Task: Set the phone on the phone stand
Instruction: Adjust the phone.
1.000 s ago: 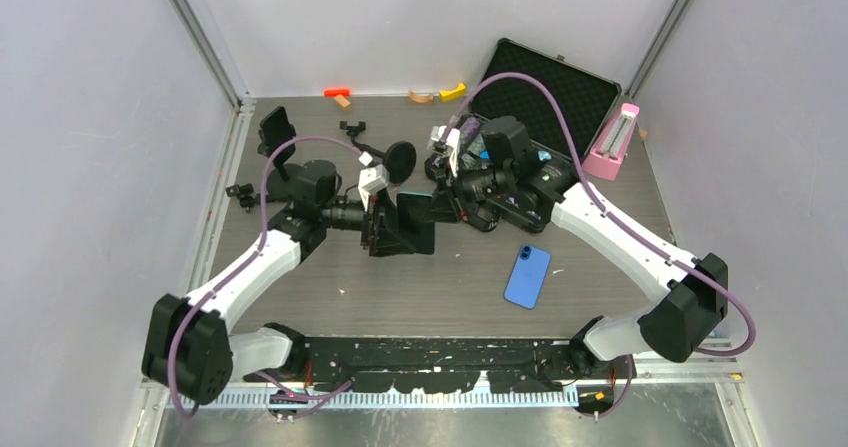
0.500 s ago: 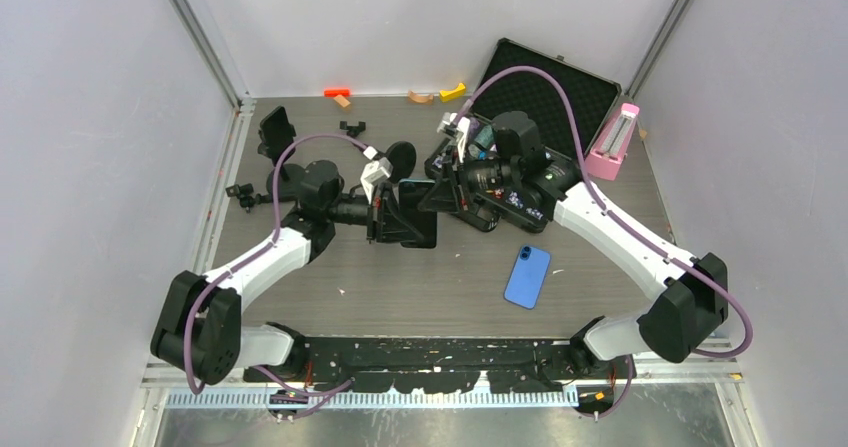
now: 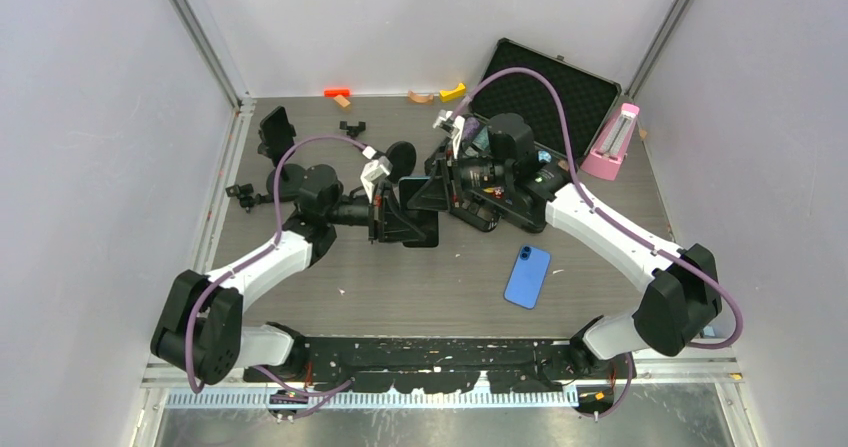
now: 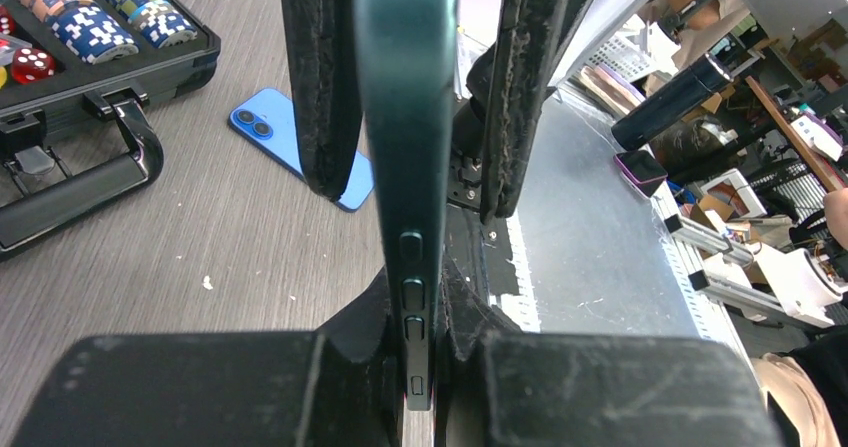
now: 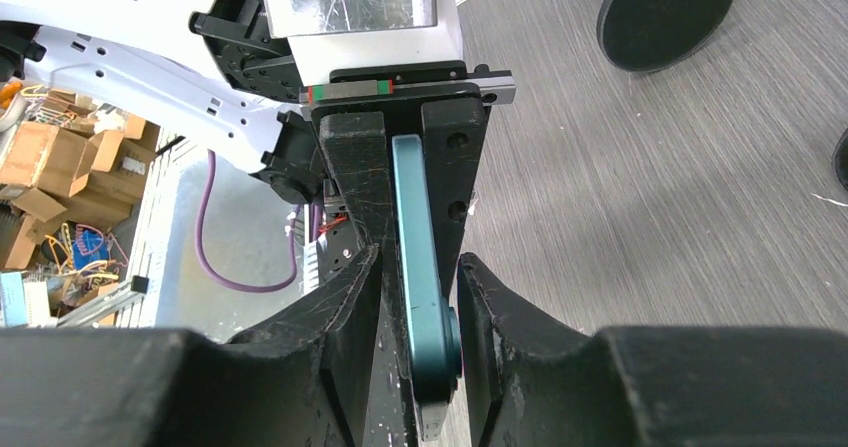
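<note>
A dark teal phone (image 3: 419, 225) hangs on edge above the table's middle, between both grippers. My left gripper (image 3: 396, 217) is shut on it; in the left wrist view the phone (image 4: 405, 117) is pinched at its lower end between my left gripper's (image 4: 422, 302) pads. My right gripper (image 3: 432, 193) stands open round the other end. In the right wrist view there is a gap on each side of the phone (image 5: 415, 227) between my right gripper's (image 5: 416, 267) jaws. The black phone stand (image 3: 277, 132) is at the back left, apart from both.
A blue phone (image 3: 527, 276) lies flat on the table at front right. An open black case (image 3: 545, 92) with poker chips (image 4: 100, 22) sits at back right, a pink object (image 3: 612, 142) beside it. A black round disc (image 3: 401, 157) and small blocks (image 3: 337, 93) lie at the back.
My left gripper has shut on the teal phone. My right gripper, which held it, has opened its jaws and no longer presses it.
</note>
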You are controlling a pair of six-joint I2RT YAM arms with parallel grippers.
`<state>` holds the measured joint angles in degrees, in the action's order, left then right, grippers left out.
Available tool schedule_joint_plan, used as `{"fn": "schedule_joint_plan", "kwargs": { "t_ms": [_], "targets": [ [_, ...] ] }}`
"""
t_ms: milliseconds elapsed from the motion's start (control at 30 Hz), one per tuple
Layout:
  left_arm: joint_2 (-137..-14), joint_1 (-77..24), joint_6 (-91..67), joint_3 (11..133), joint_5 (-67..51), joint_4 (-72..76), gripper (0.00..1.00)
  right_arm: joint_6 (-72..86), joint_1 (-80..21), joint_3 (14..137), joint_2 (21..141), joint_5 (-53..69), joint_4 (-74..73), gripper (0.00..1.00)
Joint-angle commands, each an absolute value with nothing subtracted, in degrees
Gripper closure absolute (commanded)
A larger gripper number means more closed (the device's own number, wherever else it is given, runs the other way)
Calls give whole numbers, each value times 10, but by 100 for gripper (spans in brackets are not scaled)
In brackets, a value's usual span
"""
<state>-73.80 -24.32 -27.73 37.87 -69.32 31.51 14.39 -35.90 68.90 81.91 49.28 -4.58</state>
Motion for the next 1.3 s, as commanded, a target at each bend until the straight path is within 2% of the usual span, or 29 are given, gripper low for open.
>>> {"fn": "schedule_joint_plan", "kwargs": {
  "t_ms": [0,400,600,667,933,1067,1133,1200,1233,1267],
  "targets": [
    [-728,-245,-286,374,-692,378,100,152,-357,686,803,509,-9,61],
    [-713,-244,-281,363,-690,382,100,124,-345,672,786,512,-26,61],
    [-713,-243,-280,363,-690,382,100,128,-344,673,793,521,-25,75],
    [-714,-243,-279,363,-690,382,100,133,-344,673,796,524,-20,75],
    [-723,-243,-278,367,-690,384,100,164,-345,667,811,534,20,68],
    [-722,-243,-279,366,-689,384,100,165,-345,663,814,534,24,67],
    [-723,-243,-278,366,-689,385,100,167,-345,663,814,536,26,73],
    [-723,-243,-279,366,-687,385,100,167,-345,664,815,539,26,84],
    [-723,-243,-278,365,-687,385,100,166,-345,664,815,541,26,93],
    [-722,-243,-278,365,-686,384,100,165,-344,664,814,542,25,96]
  ]
}}
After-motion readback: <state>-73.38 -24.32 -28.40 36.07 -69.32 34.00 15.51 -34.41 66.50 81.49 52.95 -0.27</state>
